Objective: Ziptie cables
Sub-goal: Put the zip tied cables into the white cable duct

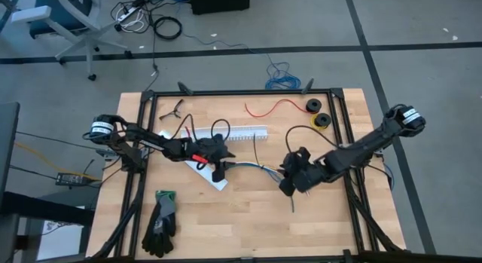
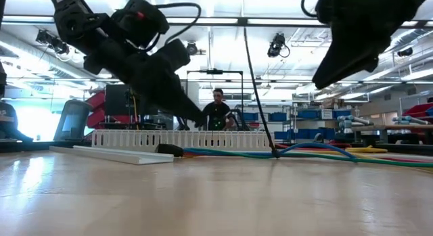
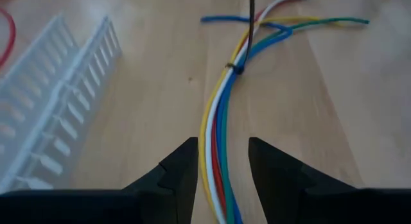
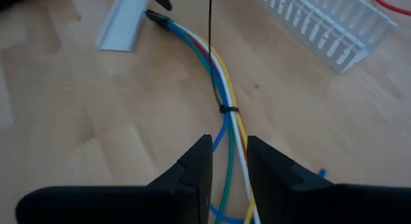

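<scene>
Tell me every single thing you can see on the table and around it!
cables: one loose bundle, yellow, white, blue, red and green, table's middle, between both arms
zip tie: one, black, cinched round the cables, tail sticking up
slotted channel: one, white, behind the cables
channel cover: one, white, flat beside the channel
red wire: one, far side
tape rolls: two, black and yellow-black, far right corner
gloves: one pair, black and green, near left
table: one, light wood
left gripper: jaws above the cables, not closed
right gripper: jaws well above the cables, slightly apart
</scene>
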### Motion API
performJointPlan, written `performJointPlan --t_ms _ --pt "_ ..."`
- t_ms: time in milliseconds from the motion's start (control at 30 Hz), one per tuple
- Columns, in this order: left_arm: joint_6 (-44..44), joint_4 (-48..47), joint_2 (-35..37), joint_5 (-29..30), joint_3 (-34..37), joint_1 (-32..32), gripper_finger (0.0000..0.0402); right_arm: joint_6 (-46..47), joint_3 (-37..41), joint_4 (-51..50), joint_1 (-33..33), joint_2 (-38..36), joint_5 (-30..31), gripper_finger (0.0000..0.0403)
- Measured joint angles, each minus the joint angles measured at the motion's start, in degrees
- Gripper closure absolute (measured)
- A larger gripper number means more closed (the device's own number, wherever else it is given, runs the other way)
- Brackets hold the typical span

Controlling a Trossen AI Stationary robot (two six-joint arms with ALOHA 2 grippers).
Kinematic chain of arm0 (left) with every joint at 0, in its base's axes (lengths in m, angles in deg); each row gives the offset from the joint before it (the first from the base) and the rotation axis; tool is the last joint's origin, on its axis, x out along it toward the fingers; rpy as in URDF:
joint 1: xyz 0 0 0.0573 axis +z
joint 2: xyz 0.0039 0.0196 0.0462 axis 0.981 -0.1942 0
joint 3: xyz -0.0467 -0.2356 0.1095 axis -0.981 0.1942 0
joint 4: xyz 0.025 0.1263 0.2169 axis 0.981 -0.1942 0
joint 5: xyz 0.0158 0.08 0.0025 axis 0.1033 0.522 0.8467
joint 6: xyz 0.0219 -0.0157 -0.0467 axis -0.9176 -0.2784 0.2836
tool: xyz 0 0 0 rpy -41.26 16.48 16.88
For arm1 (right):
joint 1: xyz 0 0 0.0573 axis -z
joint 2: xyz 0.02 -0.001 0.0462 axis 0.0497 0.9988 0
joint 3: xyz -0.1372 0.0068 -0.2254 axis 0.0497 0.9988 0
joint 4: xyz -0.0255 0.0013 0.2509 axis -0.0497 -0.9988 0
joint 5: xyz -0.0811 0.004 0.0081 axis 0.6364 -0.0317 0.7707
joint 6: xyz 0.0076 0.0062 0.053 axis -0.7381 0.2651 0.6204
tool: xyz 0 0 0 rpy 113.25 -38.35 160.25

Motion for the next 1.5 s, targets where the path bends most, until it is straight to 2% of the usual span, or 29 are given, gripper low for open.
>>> performJointPlan --t_ms 233,467,700,800,900,933,1100,1200,1333,1400,1500 --pt "5.6 -3.7 0.0 -0.6 0.0 -0.4 0.0253 3.4 2.7 1.2 -1.1 0.0 1.5 0.0318" --pt "5.7 -5.1 -3.4 -2.8 0.0 -0.4 0.0254 8.8 7.5 3.3 -0.8 0.1 1.5 0.0318" --pt "3.9 -4.4 -7.2 -2.5 -0.2 -0.5 0.0256 8.6 8.6 6.9 -0.8 0.1 1.5 0.0318" --pt "3.9 -4.4 -7.2 0.0 -0.2 -0.6 0.0287 8.1 8.6 7.1 -0.8 0.1 1.5 0.0318" --pt "2.0 -6.0 -7.1 1.3 -1.7 -0.6 0.0358 7.6 8.6 7.2 -0.8 0.1 1.5 0.0318" --pt "1.0 -6.3 -7.1 1.6 -2.6 -0.5 0.0368 7.2 8.6 7.2 -0.8 0.1 1.5 0.0318" --pt "-4.6 -10.4 -7.1 6.9 -9.9 -0.8 0.0369 4.2 8.6 5.5 -0.8 0.1 3.6 0.0318" --pt "-9.2 -19.2 -7.1 9.6 -16.8 -0.9 0.0369 4.1 8.6 4.0 -1.1 0.0 7.9 0.0318" --pt "-15.4 -30.6 -7.1 16.7 -26.6 -0.9 0.0369 4.5 8.6 2.2 -3.0 -0.6 15.1 0.0318" --pt "-18.9 -33.8 -7.1 19.4 -31.3 -0.8 0.0369 4.7 8.5 1.1 -3.8 -1.0 17.4 0.0318" --pt "-23.7 -34.4 -7.0 20.4 -36.9 0.1 0.0369 7.4 8.5 -0.3 -4.3 -1.0 19.6 0.0318"
